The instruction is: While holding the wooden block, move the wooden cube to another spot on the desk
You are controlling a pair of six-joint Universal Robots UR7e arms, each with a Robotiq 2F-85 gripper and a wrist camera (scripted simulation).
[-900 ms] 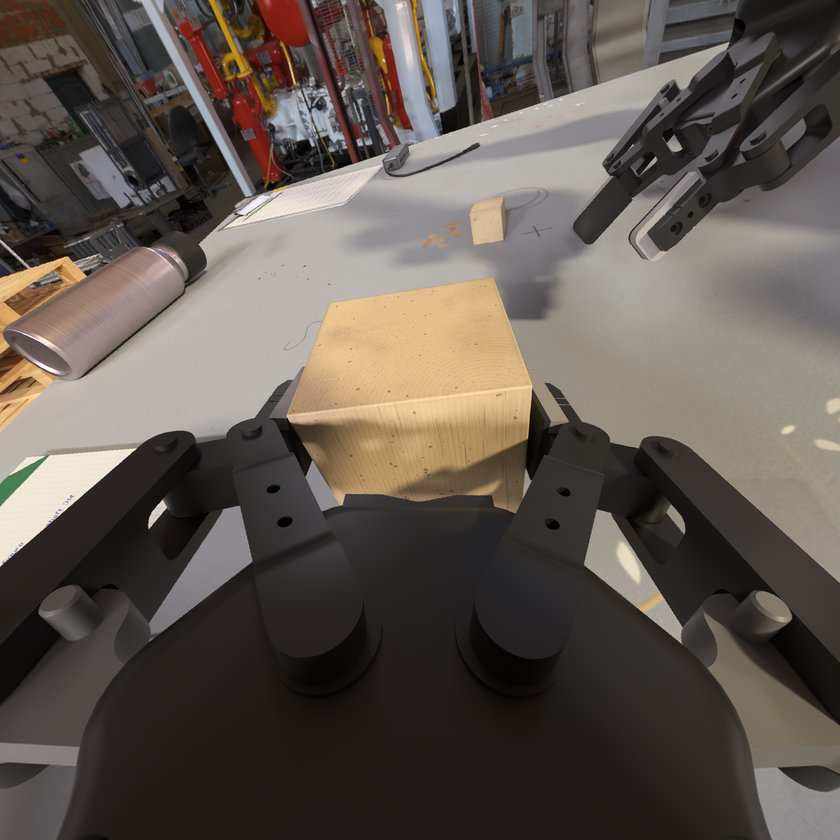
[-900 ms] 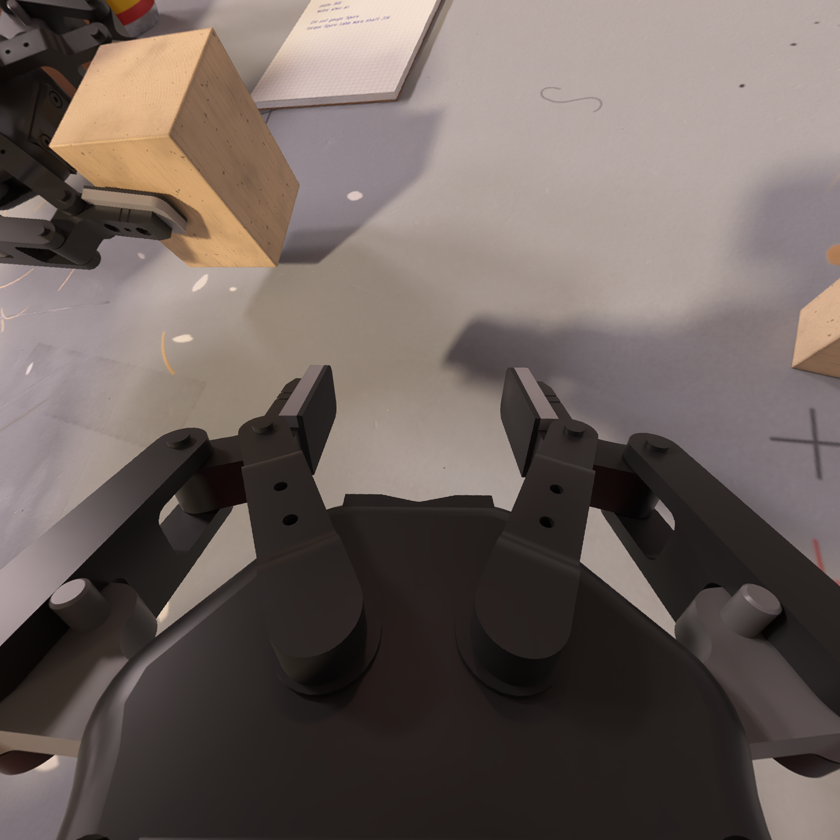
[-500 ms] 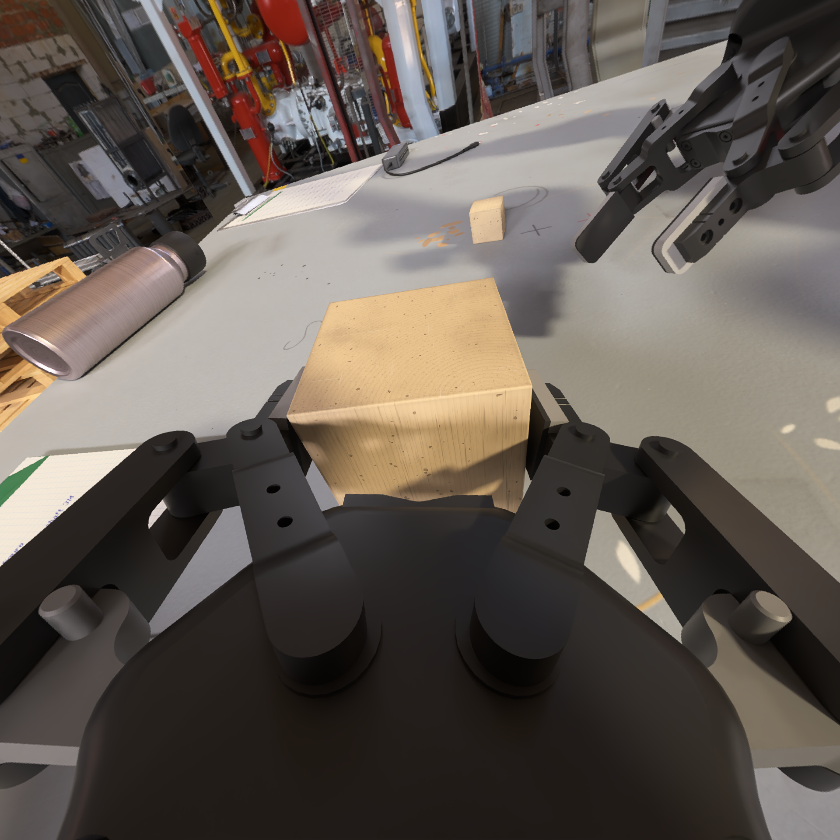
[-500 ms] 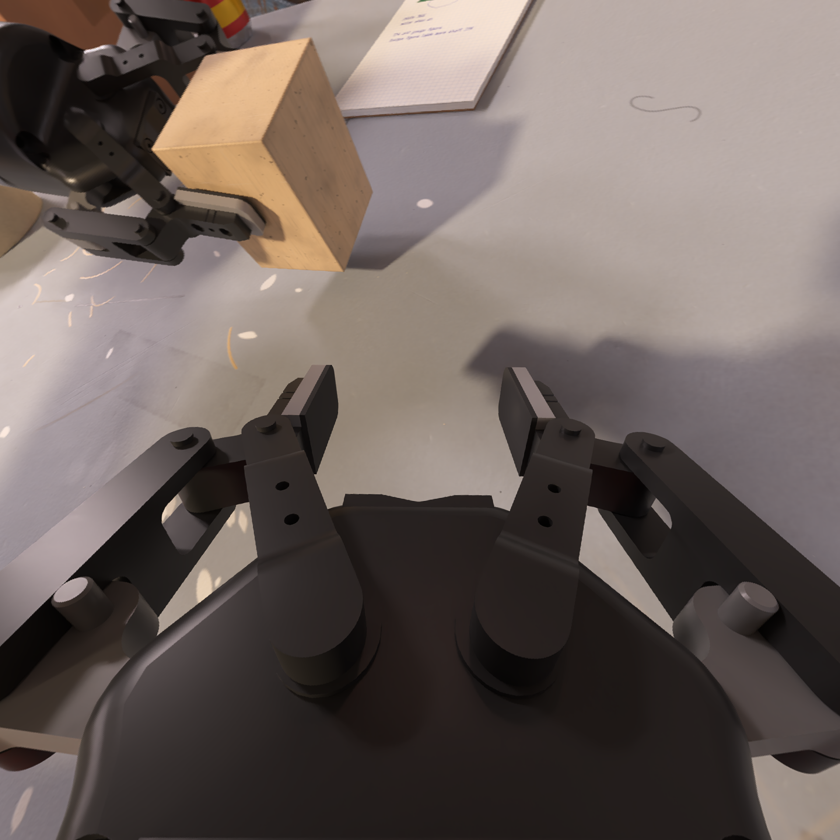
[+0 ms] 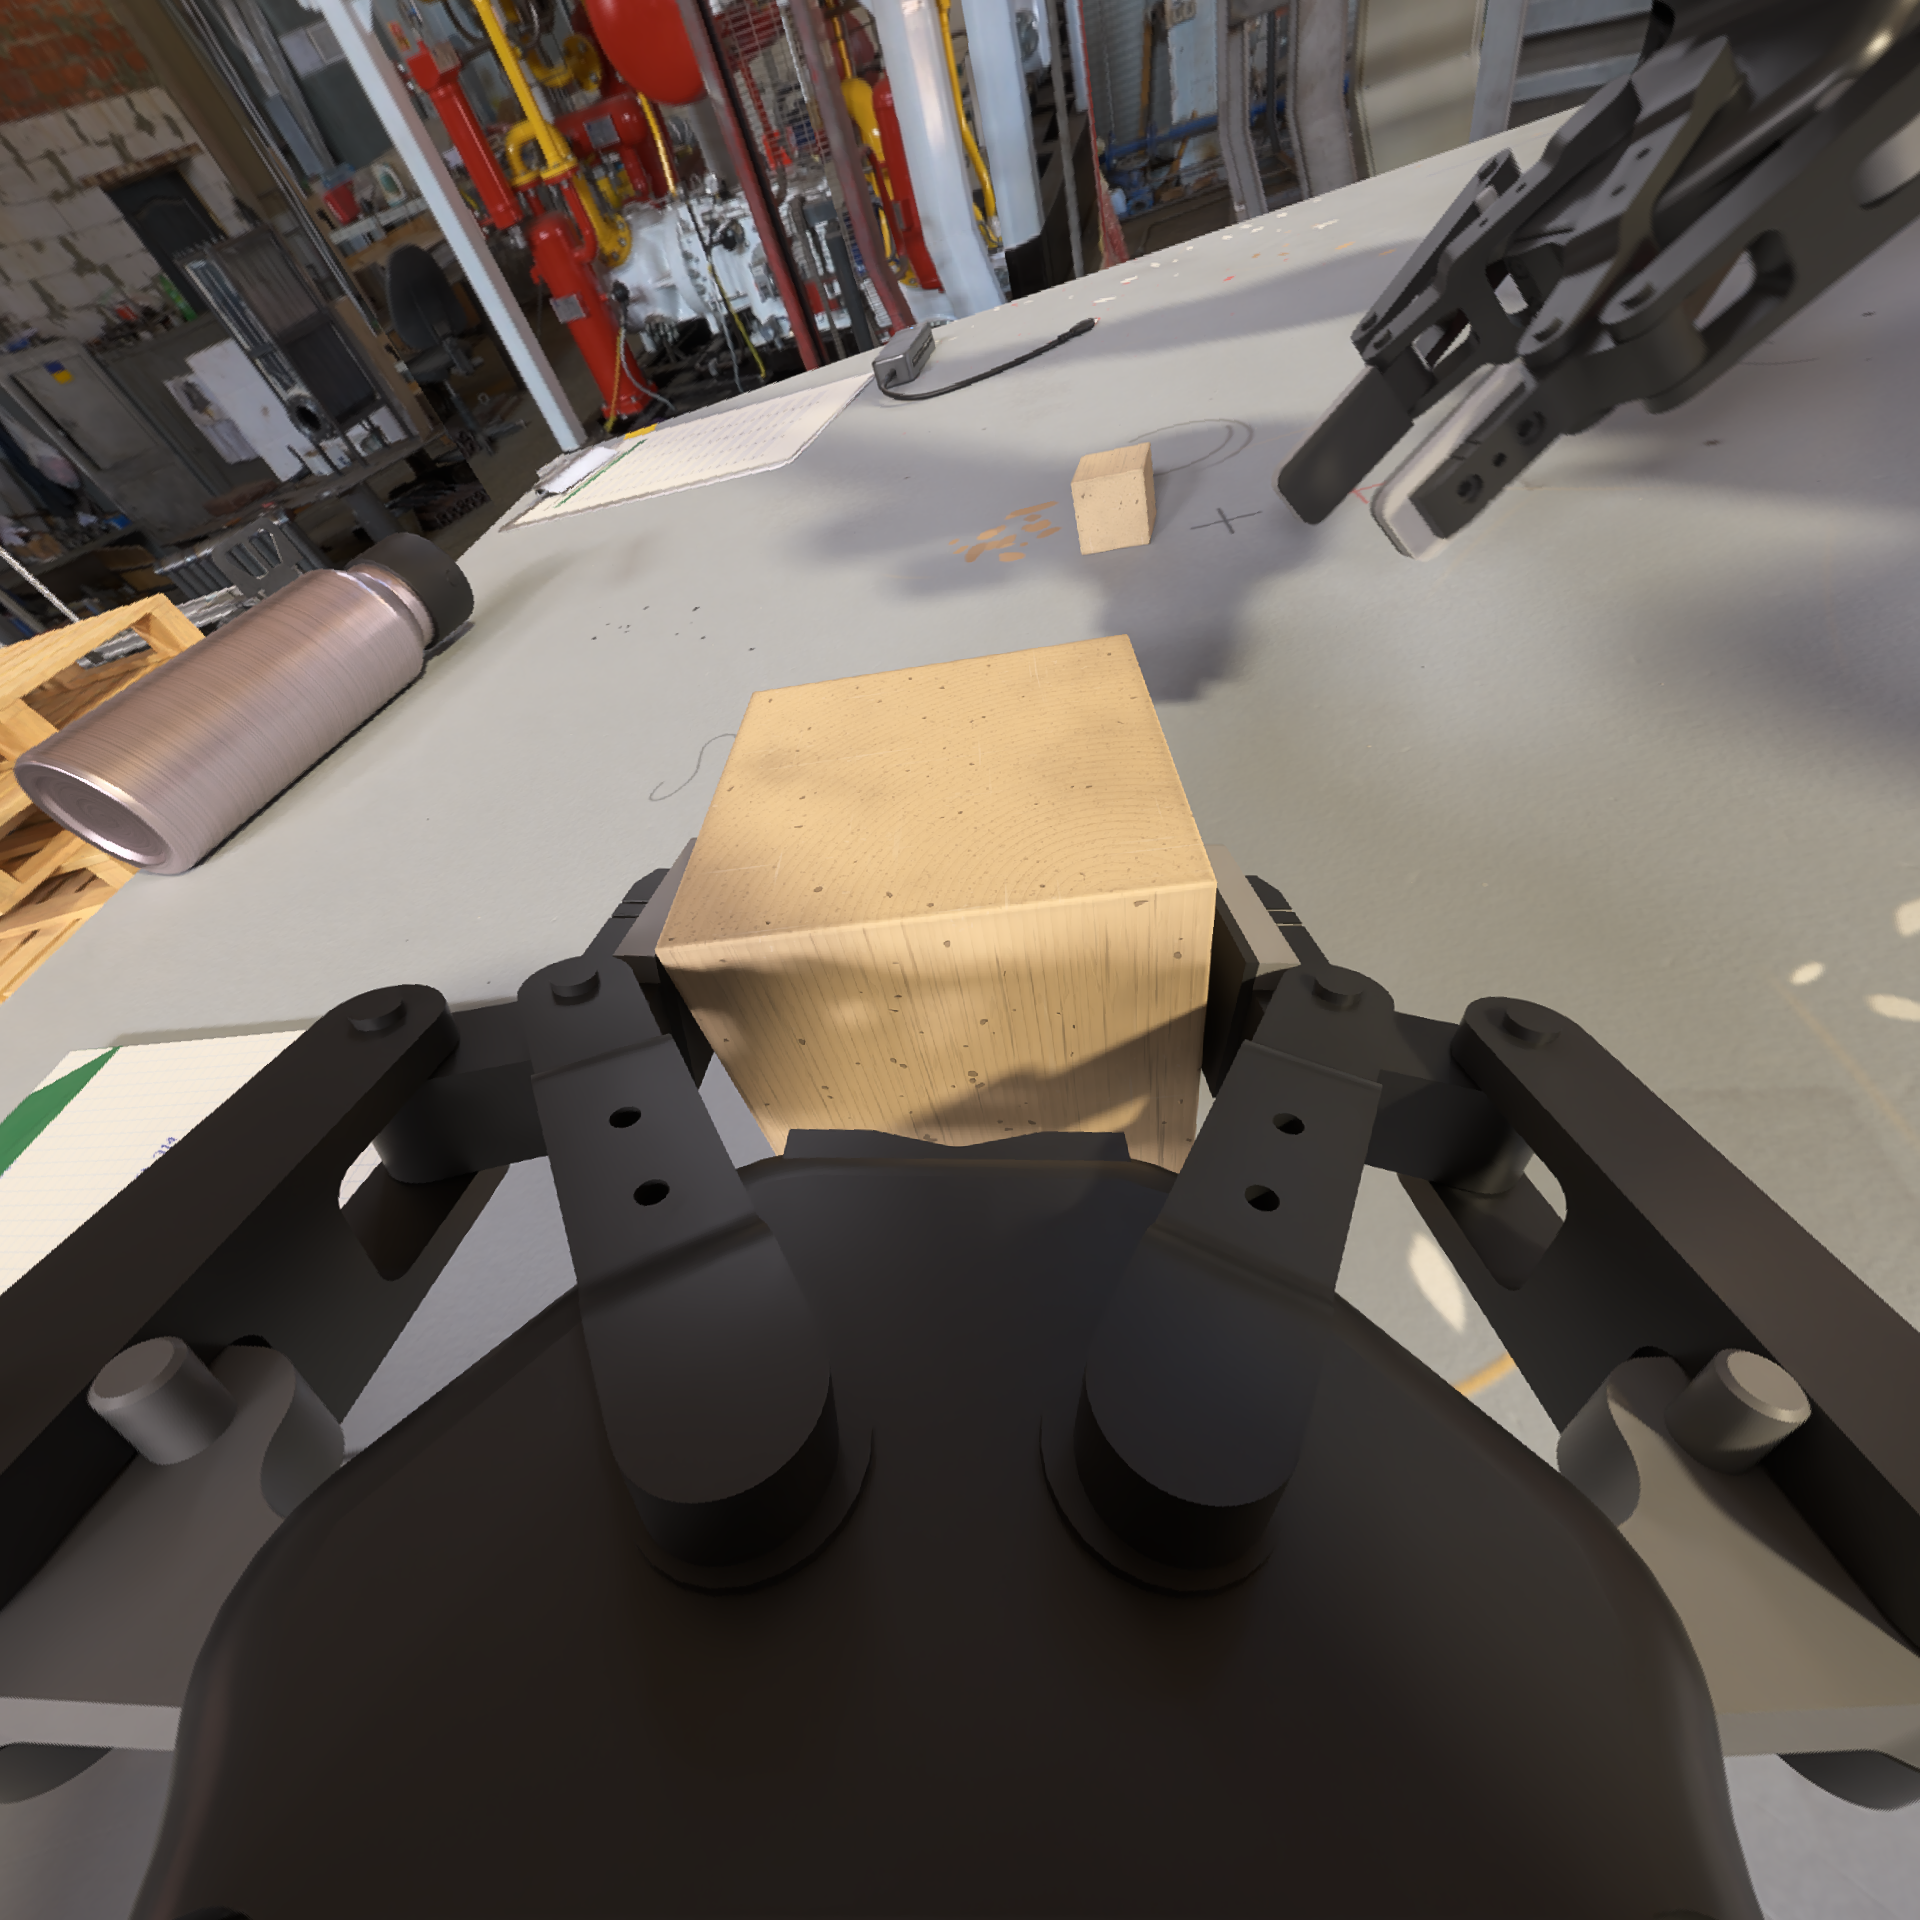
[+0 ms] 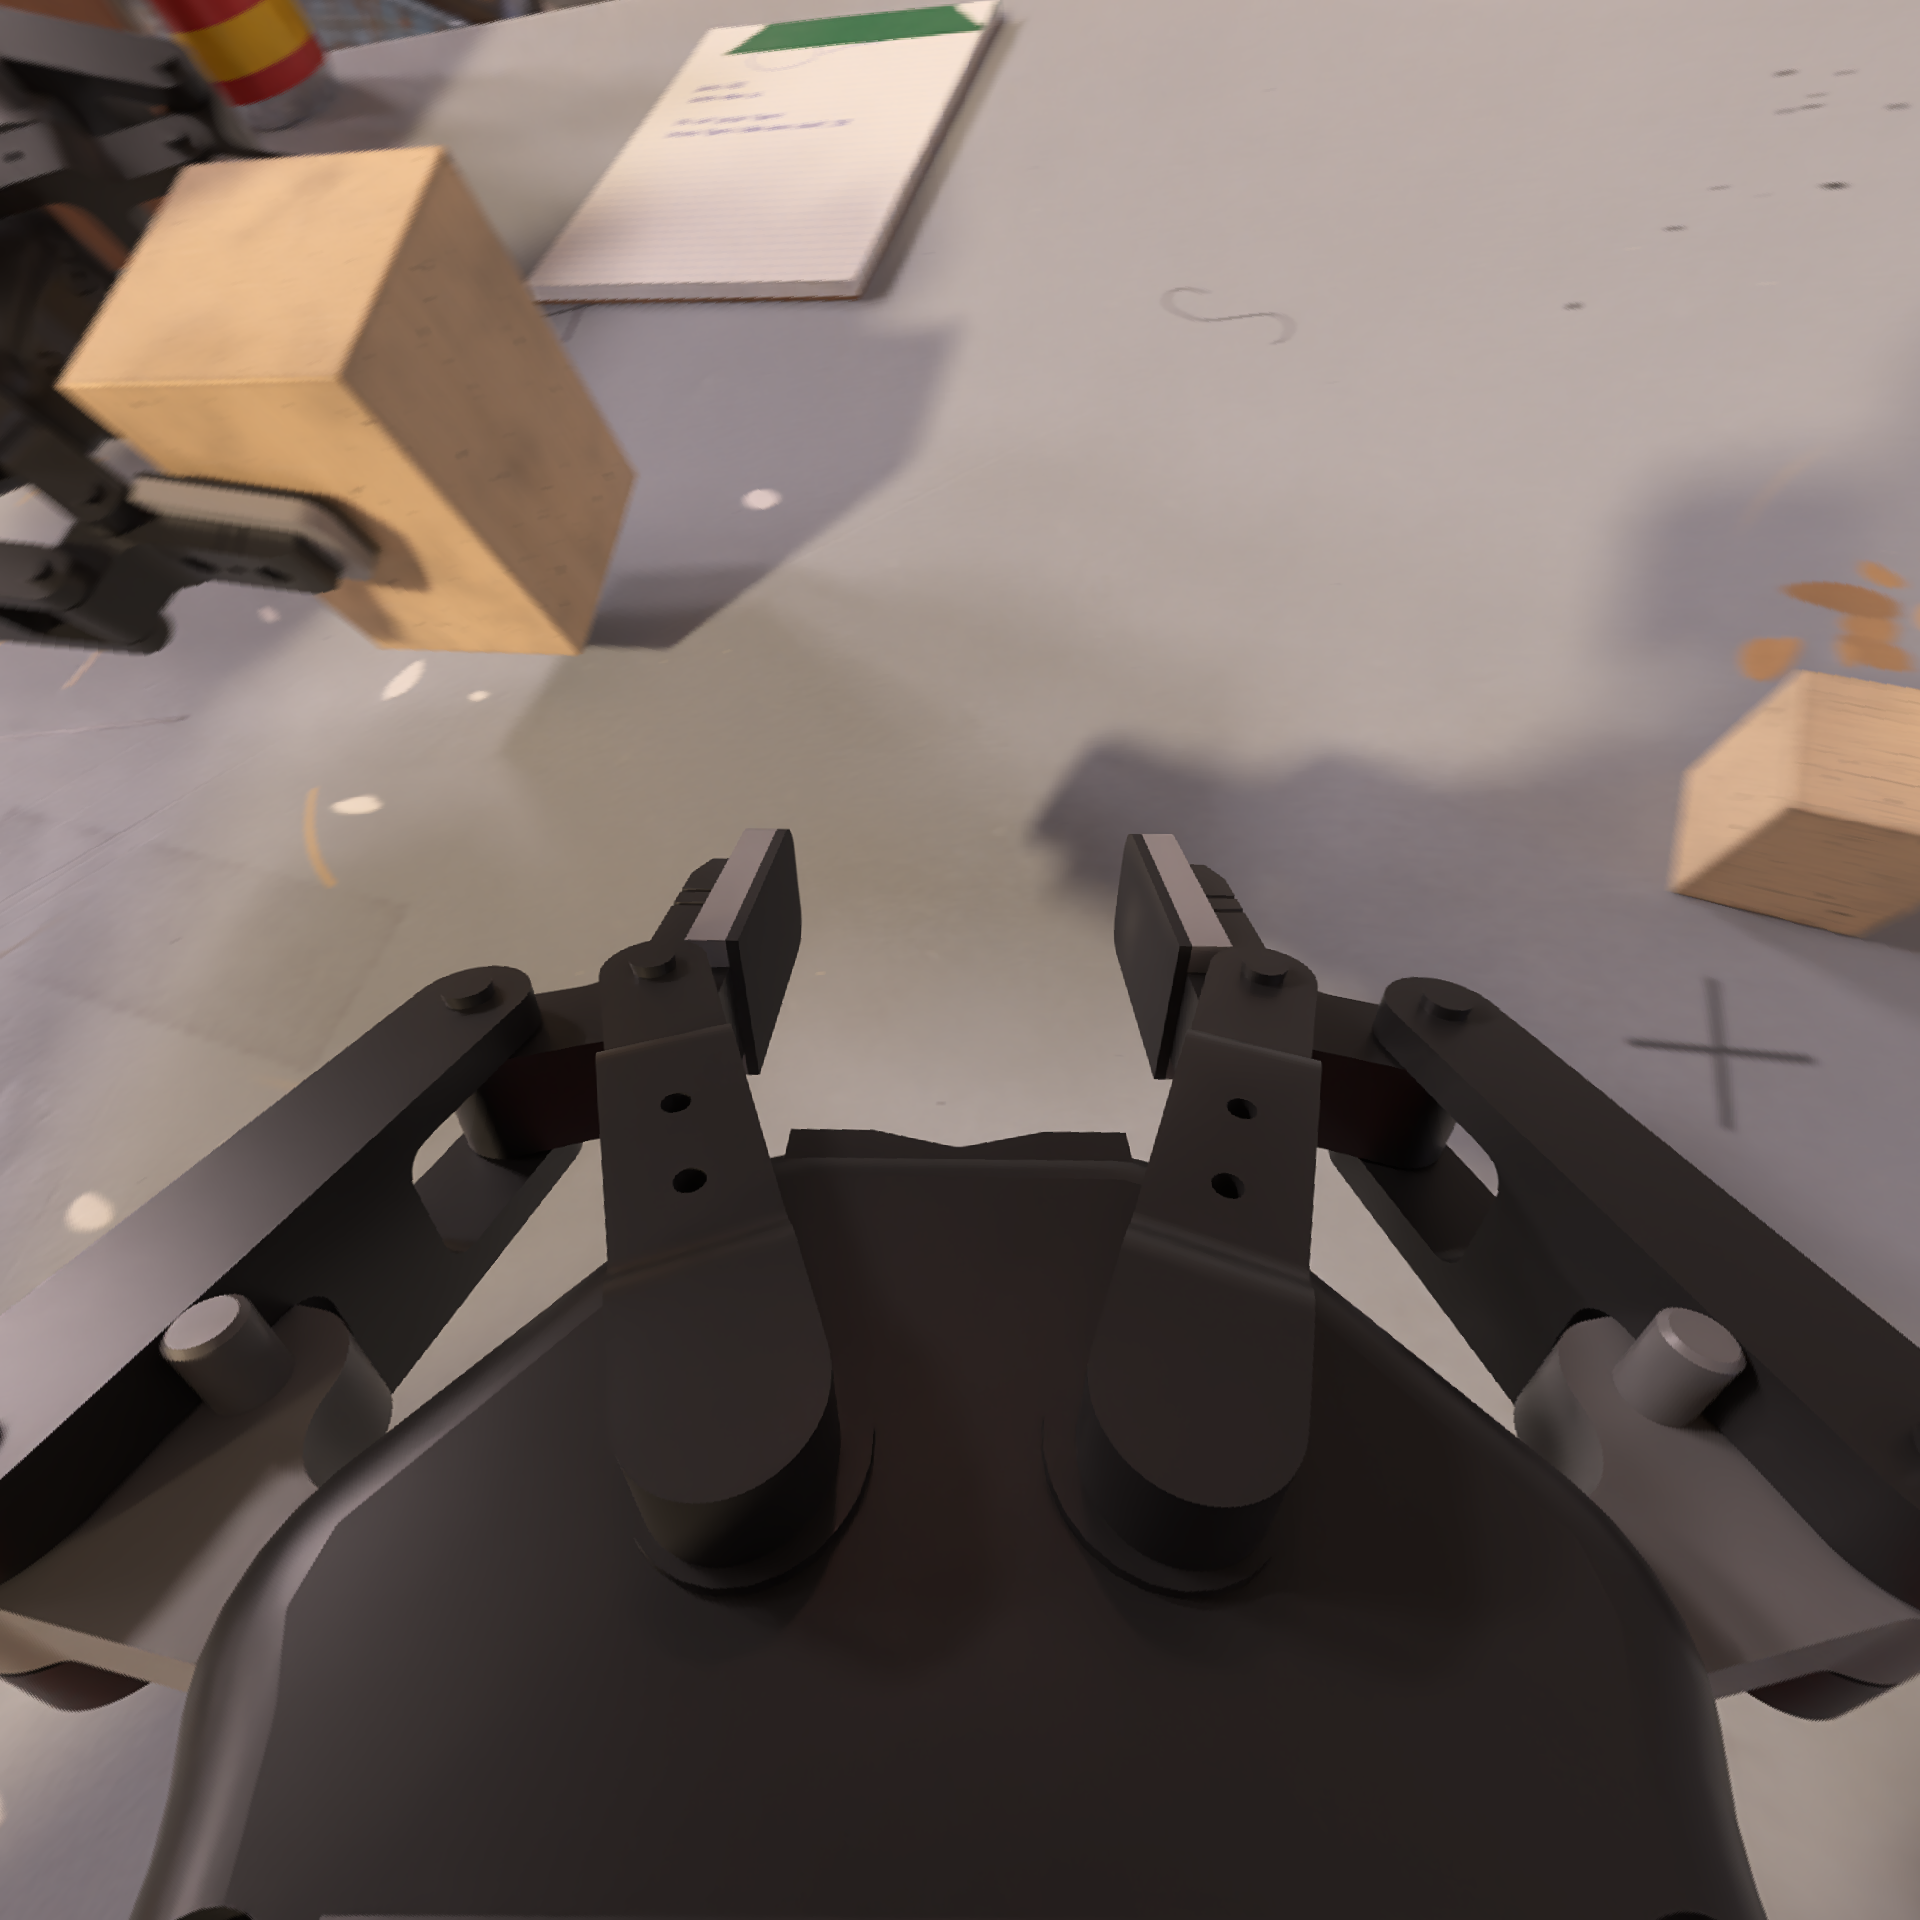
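A: Where does the wooden cube [image 5: 1114, 498] sit?
B: It rests on the grey desk [image 5: 1558, 831], right beside a patch of orange flecks [image 5: 1006, 532] and close to a pencilled cross [image 5: 1226, 520]. Nothing touches it. The right wrist view shows it at the frame's right edge [image 6: 1808, 816], with the flecks [image 6: 1839, 623] just behind it and the cross [image 6: 1720, 1055] in front.

A: And the wooden block [image 5: 940, 894]?
B: The left gripper [image 5: 948, 940] clamps it, one pad pressed on each side face. From the cube it lies well apart, nearer the left wrist camera. In the right wrist view the block [image 6: 343, 405] hangs above the desk [image 6: 1143, 520], casting a shadow below, with a finger [image 6: 249, 535] flat against its side.

A: What about the right gripper [image 6: 956, 935]?
B: Its jaws stand apart with nothing between them, only bare desk. The cube lies off to one side of it, outside the fingers. In the left wrist view that gripper [image 5: 1361, 499] hovers just beyond the cross from the cube, tips angled down.

A: What else lies around the cube?
B: Far from it, a steel bottle [image 5: 239, 707] lies on its side, a notepad [image 6: 769, 166] sits past the block, a paper sheet [image 5: 717, 447] lies toward the far edge, and a small adapter with a cable [image 5: 935, 358] lies farther back
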